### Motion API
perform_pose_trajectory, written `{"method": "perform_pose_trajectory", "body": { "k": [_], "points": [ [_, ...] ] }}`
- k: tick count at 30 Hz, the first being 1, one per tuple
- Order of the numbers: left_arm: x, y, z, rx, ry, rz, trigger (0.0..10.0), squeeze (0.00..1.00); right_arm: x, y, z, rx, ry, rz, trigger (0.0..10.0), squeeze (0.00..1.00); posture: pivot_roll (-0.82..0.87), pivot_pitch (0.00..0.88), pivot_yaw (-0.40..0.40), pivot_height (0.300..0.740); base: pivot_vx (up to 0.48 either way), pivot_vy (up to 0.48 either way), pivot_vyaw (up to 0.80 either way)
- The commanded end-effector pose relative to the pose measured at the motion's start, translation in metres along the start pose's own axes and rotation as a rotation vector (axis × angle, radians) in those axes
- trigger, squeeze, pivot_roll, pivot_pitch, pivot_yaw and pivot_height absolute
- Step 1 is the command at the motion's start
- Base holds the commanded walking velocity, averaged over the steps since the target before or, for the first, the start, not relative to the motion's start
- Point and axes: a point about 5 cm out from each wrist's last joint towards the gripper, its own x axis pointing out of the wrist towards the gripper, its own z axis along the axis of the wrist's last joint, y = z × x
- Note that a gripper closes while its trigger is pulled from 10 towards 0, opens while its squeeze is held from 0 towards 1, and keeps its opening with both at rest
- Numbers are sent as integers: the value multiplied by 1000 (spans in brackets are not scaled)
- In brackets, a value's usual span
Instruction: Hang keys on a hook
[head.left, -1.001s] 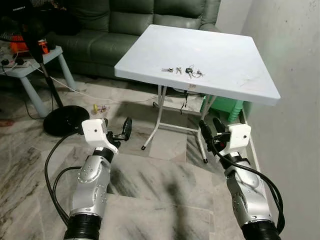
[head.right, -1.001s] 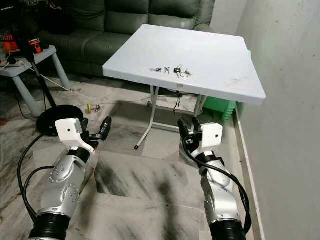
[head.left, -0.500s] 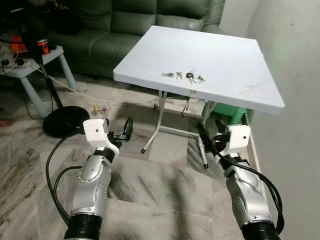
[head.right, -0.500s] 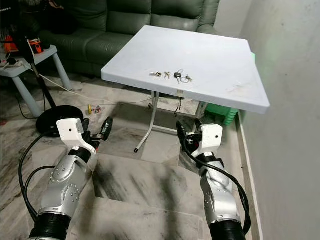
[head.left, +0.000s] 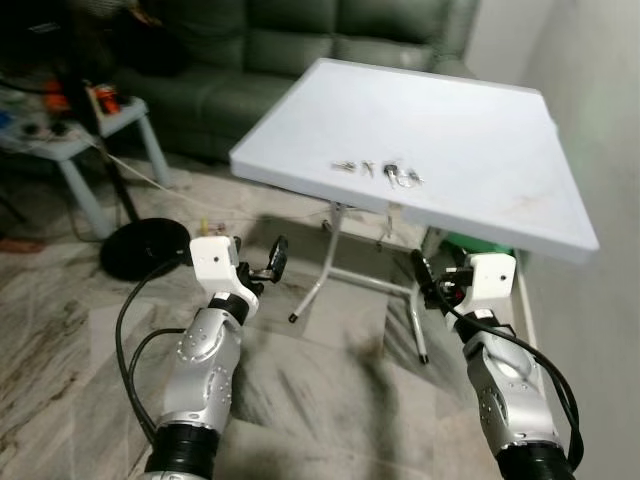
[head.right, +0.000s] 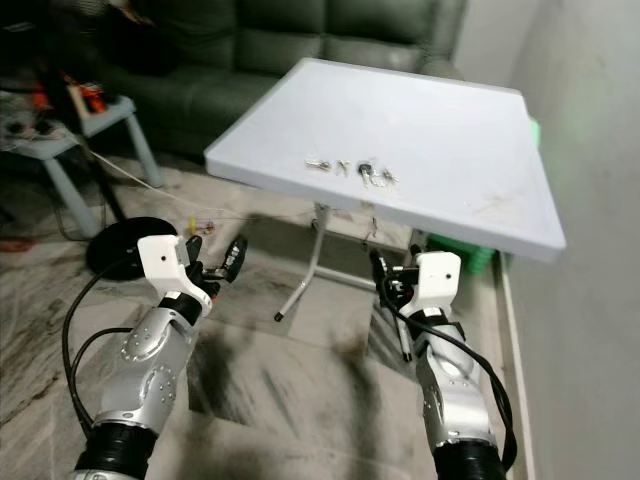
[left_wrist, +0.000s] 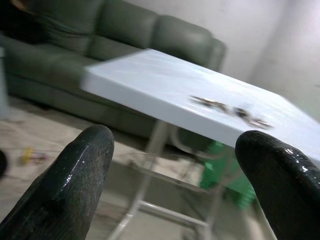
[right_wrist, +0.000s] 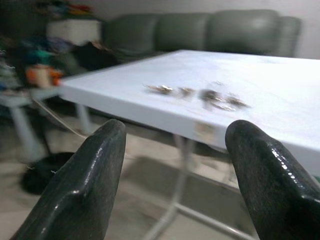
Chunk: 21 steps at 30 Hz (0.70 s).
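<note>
The keys (head.left: 385, 172) lie in a loose row near the front edge of the white desk (head.left: 480, 140), within easy reach of an arm from this side. Both arms are held forward at waist height, short of the desk. The left end effector (head.left: 262, 266) is spread wide with nothing in it, aimed at the desk; the right end effector (head.left: 428, 275) is likewise wide open and empty. By the look of it, the approach comes first, then a grasp. No hook can be made out.

white folding table (head.left: 470, 140), green sofa (head.left: 300, 40) behind it, fan base (head.left: 140, 250) (round, black), marble floor (head.left: 330, 390)
</note>
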Motion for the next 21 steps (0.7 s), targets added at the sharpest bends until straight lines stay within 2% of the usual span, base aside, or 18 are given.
{"method": "perform_pose_trajectory", "body": {
  "k": [1,21],
  "points": [
    [2,-7,-2,-6,6,-17,10000,0,-2,-6,0,-12,11,-14,10000,0,7,0,-65,715,379,0,0],
    [0,-9,-5,-1,12,-27,10000,0,-3,-2,-2,-21,21,7,10000,0,14,0,-71,715,383,0,0]
  ]
}}
